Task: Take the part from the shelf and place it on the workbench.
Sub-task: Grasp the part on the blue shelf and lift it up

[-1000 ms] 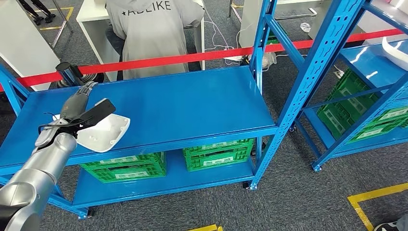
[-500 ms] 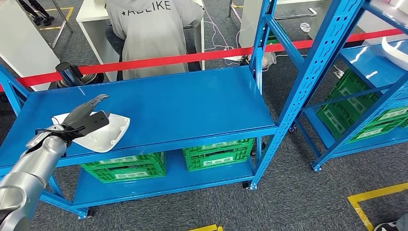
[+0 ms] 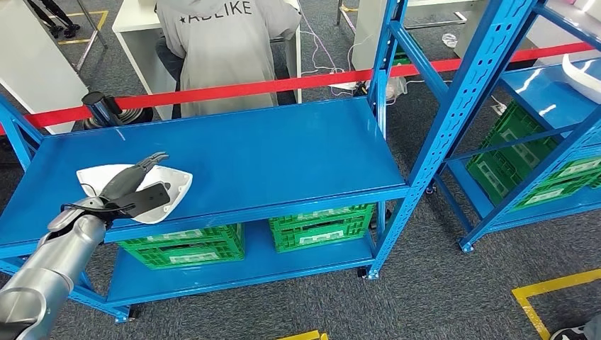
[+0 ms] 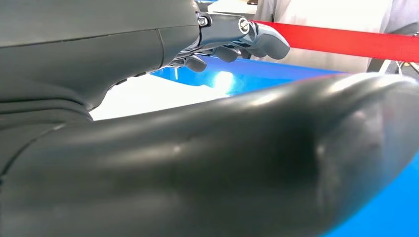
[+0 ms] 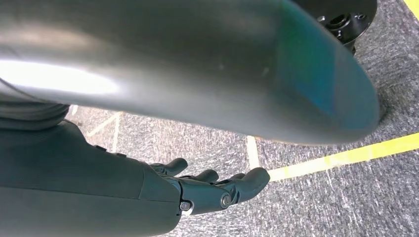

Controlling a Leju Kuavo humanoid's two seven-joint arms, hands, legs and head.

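Observation:
The white shell-shaped part (image 3: 170,181) lies flat near the front left of the blue shelf top (image 3: 283,152). My left hand (image 3: 132,190) reaches in low over the part's near side, its dark fingers (image 3: 145,167) stretched across the top and its thumb (image 3: 150,197) at the front edge. In the left wrist view the fingers (image 4: 237,37) hover above the white part (image 4: 148,94), apart from the thick thumb (image 4: 222,168). My right hand (image 5: 207,190) hangs over the grey floor with nothing in it, fingers loosely extended.
A person in a grey top (image 3: 223,49) sits behind the red barrier tape (image 3: 298,82). Green crates (image 3: 322,227) stand on the lower shelf. A blue upright (image 3: 453,113) divides this rack from a second rack (image 3: 549,99) bearing another white part (image 3: 582,76).
My left hand has drawn back toward me and dropped lower, from above the part to lying over its near edge. The part has stayed where it was.

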